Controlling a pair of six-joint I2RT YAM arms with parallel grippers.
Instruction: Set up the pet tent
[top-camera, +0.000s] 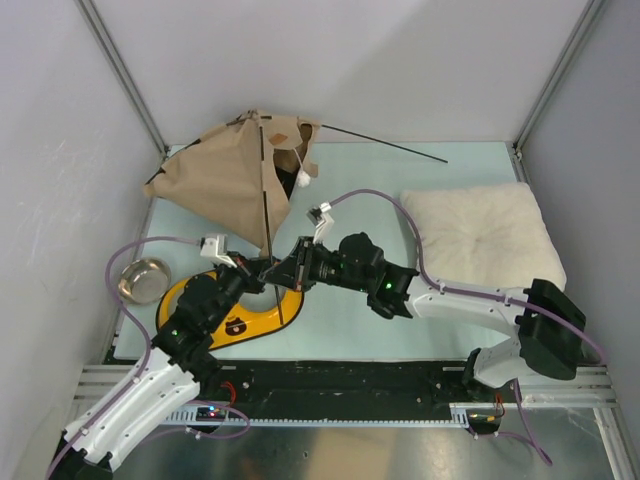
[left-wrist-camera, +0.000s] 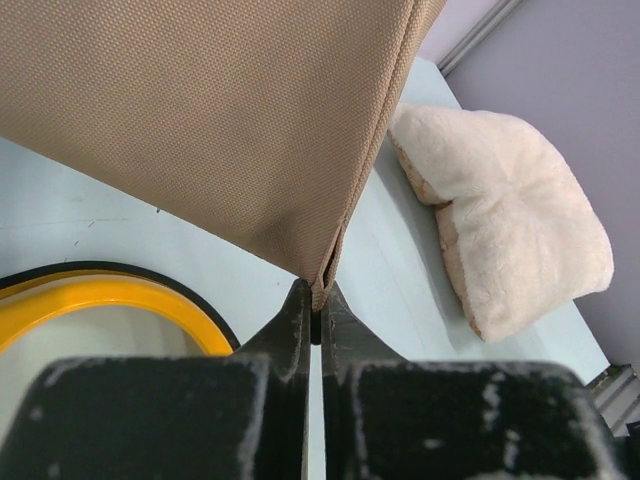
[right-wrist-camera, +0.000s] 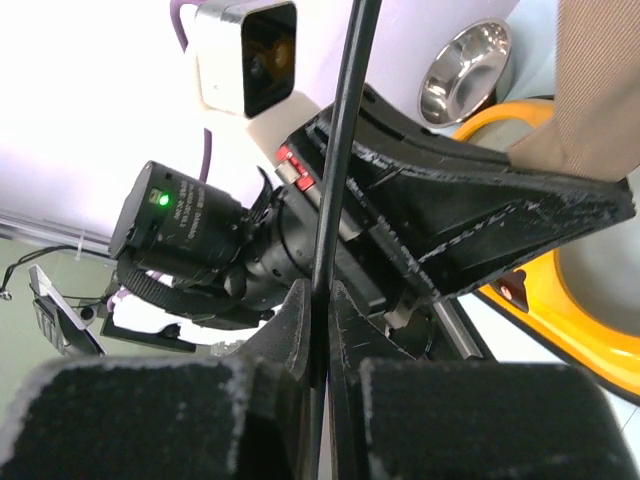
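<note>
The tan pet tent (top-camera: 225, 180) lies slumped at the back left, with its white pom-pom (top-camera: 302, 178) dangling near the opening. One thin black pole (top-camera: 266, 200) runs from its top down to my grippers. Another black pole (top-camera: 385, 143) sticks out of the tent to the right. My left gripper (top-camera: 262, 268) is shut on the tent's lower fabric corner (left-wrist-camera: 322, 285), with the tan panel (left-wrist-camera: 200, 120) across the upper left of its view. My right gripper (top-camera: 286, 268) is shut on the black pole (right-wrist-camera: 340, 150), right beside the left gripper (right-wrist-camera: 450, 240).
A yellow feeder (top-camera: 240, 315) lies under both grippers, with a steel bowl (top-camera: 142, 278) to its left. A cream fluffy pillow (top-camera: 480, 235) lies at the right. Walls enclose the mat at the left, back and right.
</note>
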